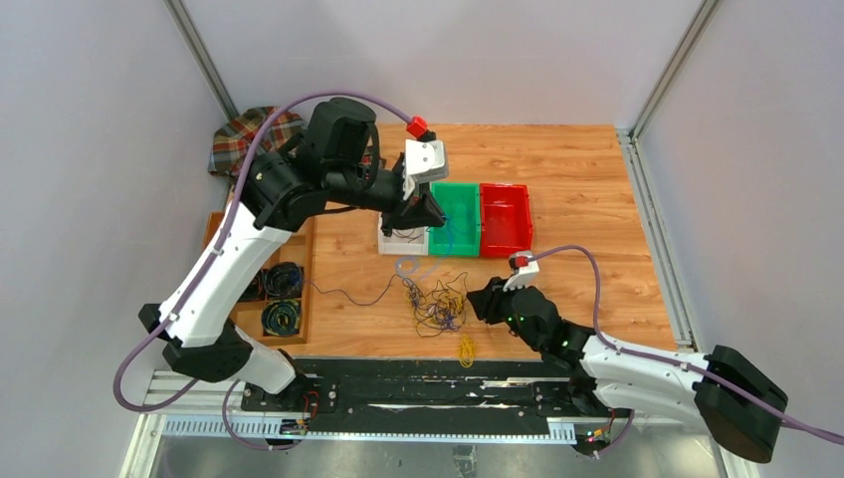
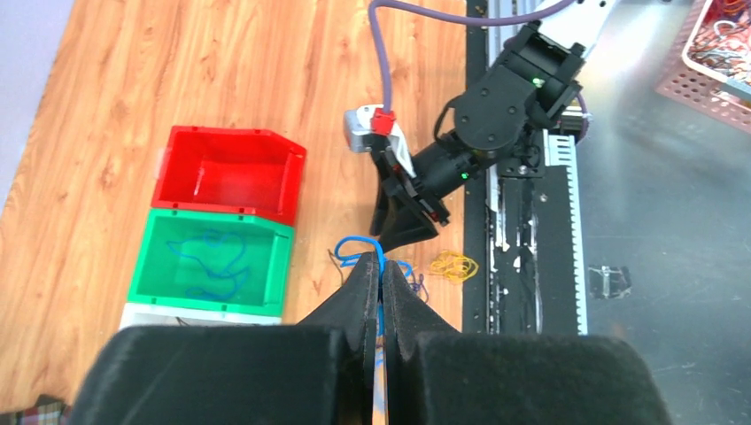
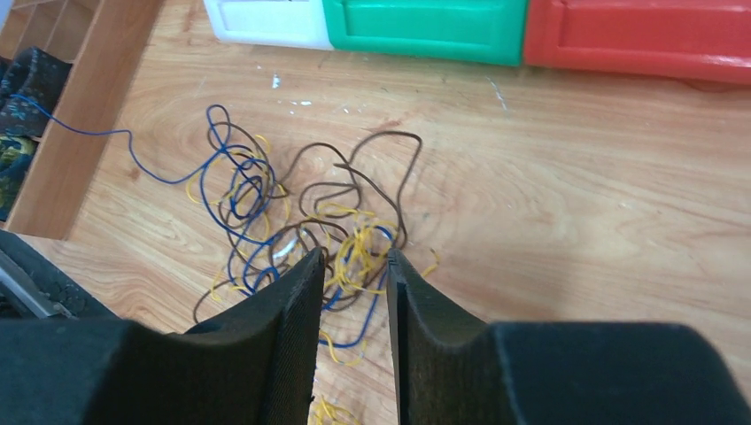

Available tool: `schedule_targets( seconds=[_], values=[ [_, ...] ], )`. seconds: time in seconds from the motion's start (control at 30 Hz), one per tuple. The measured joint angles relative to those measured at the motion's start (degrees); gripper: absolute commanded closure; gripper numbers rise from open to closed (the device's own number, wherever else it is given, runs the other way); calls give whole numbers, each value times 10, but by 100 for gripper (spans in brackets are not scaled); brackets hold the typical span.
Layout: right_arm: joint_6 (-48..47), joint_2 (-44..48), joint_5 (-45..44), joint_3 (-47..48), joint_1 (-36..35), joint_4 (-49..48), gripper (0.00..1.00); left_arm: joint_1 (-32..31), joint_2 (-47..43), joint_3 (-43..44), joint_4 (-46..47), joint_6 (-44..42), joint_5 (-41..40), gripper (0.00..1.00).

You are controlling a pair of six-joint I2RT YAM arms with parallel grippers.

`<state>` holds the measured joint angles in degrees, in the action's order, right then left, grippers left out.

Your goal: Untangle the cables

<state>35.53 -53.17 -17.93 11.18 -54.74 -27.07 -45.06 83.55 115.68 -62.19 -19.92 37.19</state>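
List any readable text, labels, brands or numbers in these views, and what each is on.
No readable text in any view.
Red bin, green bin and white bin: plain faces, no print or label visible.
Cables: too thin to show any marking.
Arm housings: no legible brand or number at this resolution.

Left pincer (image 2: 379, 270) raised, reaching forward, clamped tight. Right pincer (image 3: 354, 258) low, angled down, jaws apart.

Thin tangled cables (image 3: 345, 239): dark brown, blue, yellow-orange. Red plastic bin (image 1: 505, 219); green plastic bin (image 1: 453, 191) at its nine o'clock.
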Motion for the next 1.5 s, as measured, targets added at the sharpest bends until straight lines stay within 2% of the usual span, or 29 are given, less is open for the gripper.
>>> schedule_targets(
  seconds=[0.23, 0.63, 1.03, 1.27, 1.37, 1.4, 1.43, 1.5],
  values=[
    [9, 71, -25, -22, 0, 35, 60, 4, 47, 14, -1, -13, -28, 100],
    [1, 165, -94, -3, 5, 109, 60, 26, 173, 14, 19, -34, -77, 100],
    [-24, 202, -114, 13, 5, 164, 62, 82, 301, -1, 136, -28, -146, 100],
    [-35, 221, -124, 13, 6, 182, 63, 85, 349, -37, 210, -21, -186, 99],
    [-37, 220, -124, 13, 6, 184, 63, 85, 368, -37, 236, -15, -199, 84],
    [-37, 219, -124, 13, 6, 185, 62, 85, 373, -37, 242, -11, -204, 74],
    [-37, 218, -124, 14, 6, 185, 63, 85, 376, -37, 246, -10, -209, 56],
    [-39, 217, -126, 17, 6, 189, 65, 85, 381, -37, 251, -8, -219, 43]
  ],
)
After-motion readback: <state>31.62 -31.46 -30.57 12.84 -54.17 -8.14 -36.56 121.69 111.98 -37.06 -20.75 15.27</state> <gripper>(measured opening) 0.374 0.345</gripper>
